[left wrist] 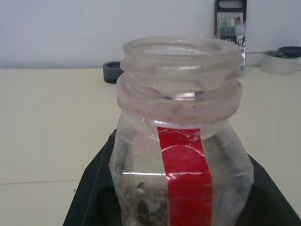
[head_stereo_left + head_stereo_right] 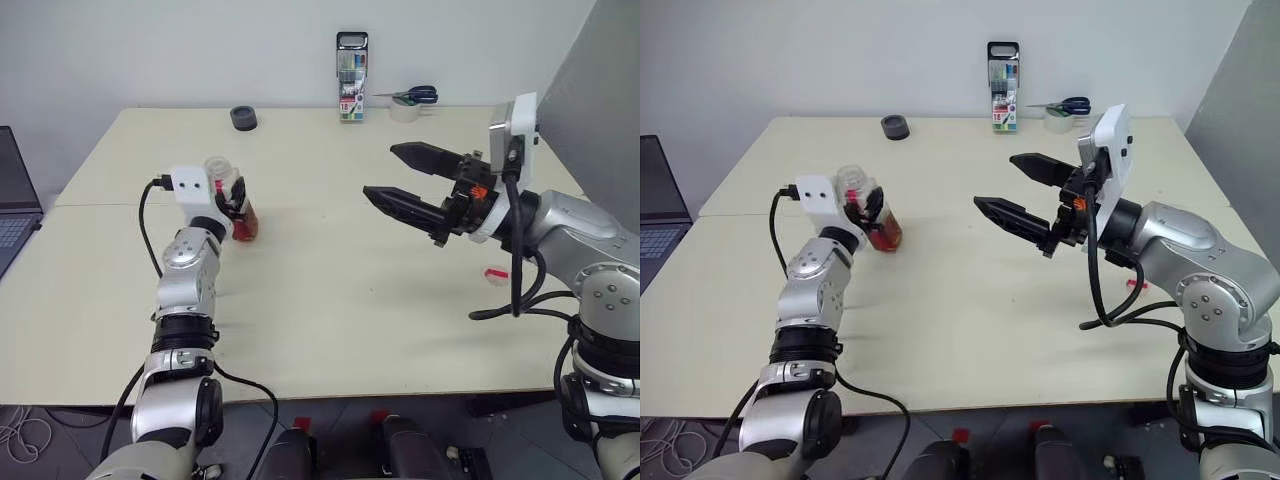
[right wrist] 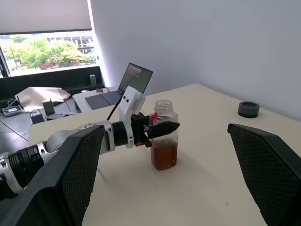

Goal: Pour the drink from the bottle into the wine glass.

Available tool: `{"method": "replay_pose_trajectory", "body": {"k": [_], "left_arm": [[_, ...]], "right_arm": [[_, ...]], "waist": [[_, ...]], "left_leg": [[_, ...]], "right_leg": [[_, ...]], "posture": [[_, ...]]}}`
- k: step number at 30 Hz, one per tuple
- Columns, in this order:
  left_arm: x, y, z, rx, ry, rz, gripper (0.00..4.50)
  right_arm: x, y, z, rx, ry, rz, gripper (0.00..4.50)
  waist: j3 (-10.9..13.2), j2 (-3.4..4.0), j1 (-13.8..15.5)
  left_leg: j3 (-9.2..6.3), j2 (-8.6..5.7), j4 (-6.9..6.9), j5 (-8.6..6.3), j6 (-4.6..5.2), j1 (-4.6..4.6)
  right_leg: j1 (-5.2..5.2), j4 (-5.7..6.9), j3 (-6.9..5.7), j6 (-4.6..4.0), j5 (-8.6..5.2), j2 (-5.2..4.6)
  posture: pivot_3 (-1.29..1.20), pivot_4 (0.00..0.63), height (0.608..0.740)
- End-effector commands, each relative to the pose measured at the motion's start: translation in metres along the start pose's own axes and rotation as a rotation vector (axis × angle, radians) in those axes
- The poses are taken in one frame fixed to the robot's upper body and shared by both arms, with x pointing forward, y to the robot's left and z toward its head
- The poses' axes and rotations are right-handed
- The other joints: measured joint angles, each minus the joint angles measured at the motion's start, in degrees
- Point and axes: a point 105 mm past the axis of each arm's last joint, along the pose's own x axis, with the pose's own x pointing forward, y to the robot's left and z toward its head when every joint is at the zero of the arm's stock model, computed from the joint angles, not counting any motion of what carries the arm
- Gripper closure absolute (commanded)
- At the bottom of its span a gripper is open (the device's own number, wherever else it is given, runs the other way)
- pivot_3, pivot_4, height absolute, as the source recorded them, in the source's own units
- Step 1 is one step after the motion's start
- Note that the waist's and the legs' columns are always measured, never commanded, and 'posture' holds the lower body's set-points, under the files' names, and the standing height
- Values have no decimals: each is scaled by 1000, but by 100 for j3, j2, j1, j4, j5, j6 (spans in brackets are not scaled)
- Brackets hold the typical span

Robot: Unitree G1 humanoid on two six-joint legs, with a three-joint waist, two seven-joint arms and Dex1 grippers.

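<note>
The small clear plastic bottle (image 3: 164, 136) with a red label strip stands upright and uncapped on the pale wooden table (image 2: 330, 300), its lower third filled with reddish-brown translucent drink (image 3: 164, 156) and its wide threaded mouth empty, clamped around the middle by the black fingers of the left gripper (image 3: 160, 128). Well to the right of the bottle, the right gripper (image 2: 400, 178) hangs above the table with its two black fingers spread wide and nothing between them. Beyond the bottle, at the table's far edge, stand a dark round ring (image 2: 243, 118) and a tall marker-pen case (image 2: 351, 76).
</note>
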Motion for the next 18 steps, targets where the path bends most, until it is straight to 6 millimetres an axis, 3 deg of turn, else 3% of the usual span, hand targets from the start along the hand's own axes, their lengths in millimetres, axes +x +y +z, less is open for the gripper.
{"method": "replay_pose_trajectory", "body": {"k": [1,6,7,13,18], "left_arm": [[0,9,11,17,-55,22,2604],[-2,13,2,34,-31,41,2604],[-3,13,1,32,-28,44,1951],[-4,14,0,35,-23,55,93],[-9,15,-4,38,-9,67,39]], "right_arm": [[1,3,11,-30,-36,12,32],[0,1,10,-29,-37,11,32],[0,1,10,-29,-37,11,0],[-1,2,10,-29,-35,12,0],[-2,3,9,-27,-30,16,0]], "waist": [[0,0,-1],[-1,-1,-2],[-1,-1,-2],[-1,-1,-3],[-1,-1,-3]], "left_leg": [[1,0,0,-1,1,0],[1,0,-1,-2,3,2],[2,0,-1,-2,4,3],[1,1,-1,-2,4,2],[0,0,-1,-3,6,2]], "right_leg": [[0,-1,1,0,0,0],[0,0,1,0,0,0],[0,1,1,0,0,0],[0,1,2,0,0,0],[0,0,1,0,0,0]], "posture": [[0,150,740],[0,150,740],[0,150,740],[0,150,740],[0,150,740]]}}
